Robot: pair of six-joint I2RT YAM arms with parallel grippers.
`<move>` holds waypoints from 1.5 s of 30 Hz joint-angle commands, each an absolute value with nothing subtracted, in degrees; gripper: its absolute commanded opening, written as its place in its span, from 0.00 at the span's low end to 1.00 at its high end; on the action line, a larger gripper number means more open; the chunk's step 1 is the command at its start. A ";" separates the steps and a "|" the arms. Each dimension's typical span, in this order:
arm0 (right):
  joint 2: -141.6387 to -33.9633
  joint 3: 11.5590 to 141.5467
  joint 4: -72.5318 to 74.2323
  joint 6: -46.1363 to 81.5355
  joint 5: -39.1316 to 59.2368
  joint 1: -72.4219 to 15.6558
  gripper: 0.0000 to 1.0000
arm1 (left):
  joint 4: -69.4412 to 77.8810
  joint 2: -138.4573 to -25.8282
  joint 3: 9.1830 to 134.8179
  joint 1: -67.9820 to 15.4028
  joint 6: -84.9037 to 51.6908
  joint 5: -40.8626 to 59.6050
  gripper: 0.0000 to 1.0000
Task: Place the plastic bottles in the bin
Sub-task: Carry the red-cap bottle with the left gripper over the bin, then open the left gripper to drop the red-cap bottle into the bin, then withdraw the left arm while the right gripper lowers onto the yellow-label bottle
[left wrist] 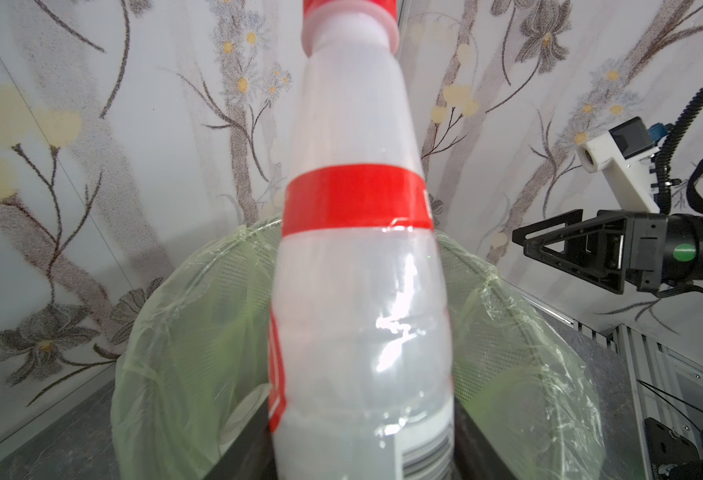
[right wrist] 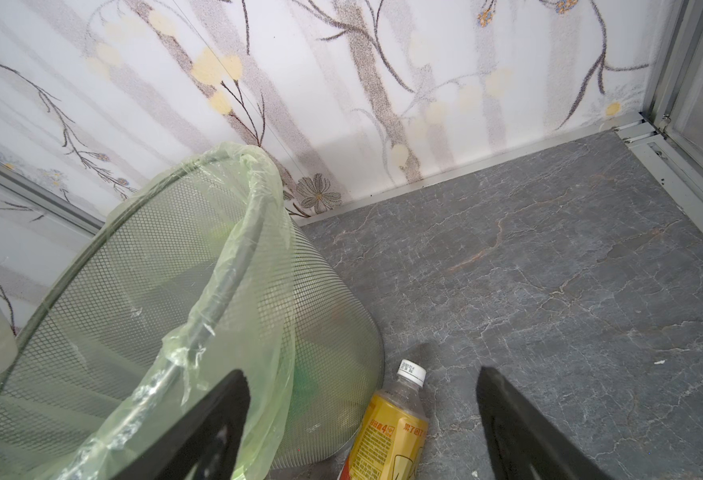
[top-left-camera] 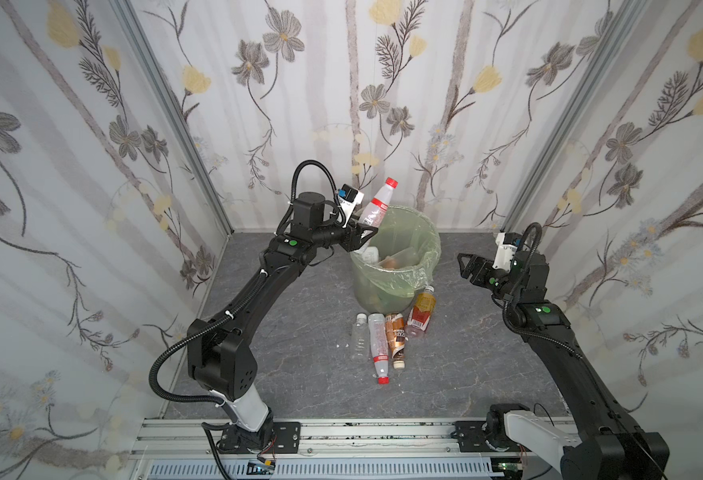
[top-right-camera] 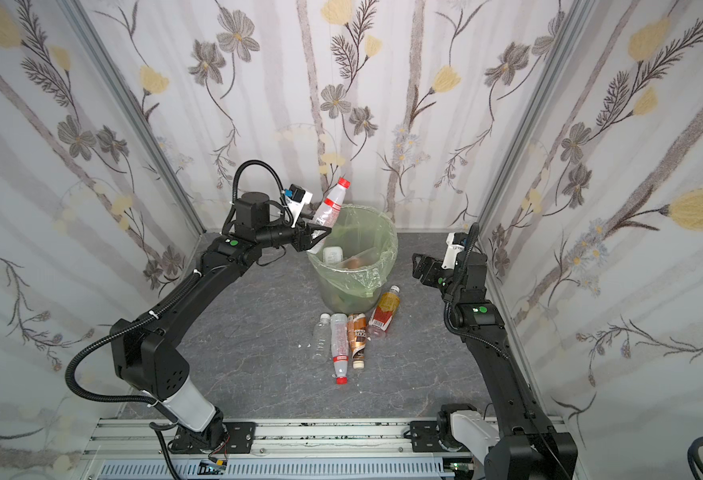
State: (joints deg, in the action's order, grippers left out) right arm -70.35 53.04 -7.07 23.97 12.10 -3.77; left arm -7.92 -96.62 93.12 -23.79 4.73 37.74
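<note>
Bin [top-left-camera: 377,286] rear centre, four bottles [top-left-camera: 377,338] lying before it, fifth bottle [top-left-camera: 377,205] above rim

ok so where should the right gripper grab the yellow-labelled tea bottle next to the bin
Take the yellow-labelled tea bottle across its lower body, coming straight down from above with the jaws spanning its width. It lies flat on the grey tabletop with its white-capped end nearest the bin, so the base half probably leaves more room for the open right gripper.

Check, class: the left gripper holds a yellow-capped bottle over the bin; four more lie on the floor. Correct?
No: the cap is red, as both top views show. The left gripper holds the bottle over the bin; four others lie on the floor.
</note>
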 commanded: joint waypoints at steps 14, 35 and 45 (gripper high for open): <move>-69.74 51.78 -5.00 24.48 13.53 -3.72 0.87 | -6.66 -100.02 96.07 -25.14 5.14 38.27 0.63; -69.61 43.61 -4.73 28.90 18.63 -5.76 0.86 | -6.68 -93.95 89.66 -25.16 1.80 26.31 0.79; -73.80 39.55 -5.23 29.53 18.95 -11.67 0.87 | -6.50 -85.79 79.50 -24.66 -1.30 15.61 0.82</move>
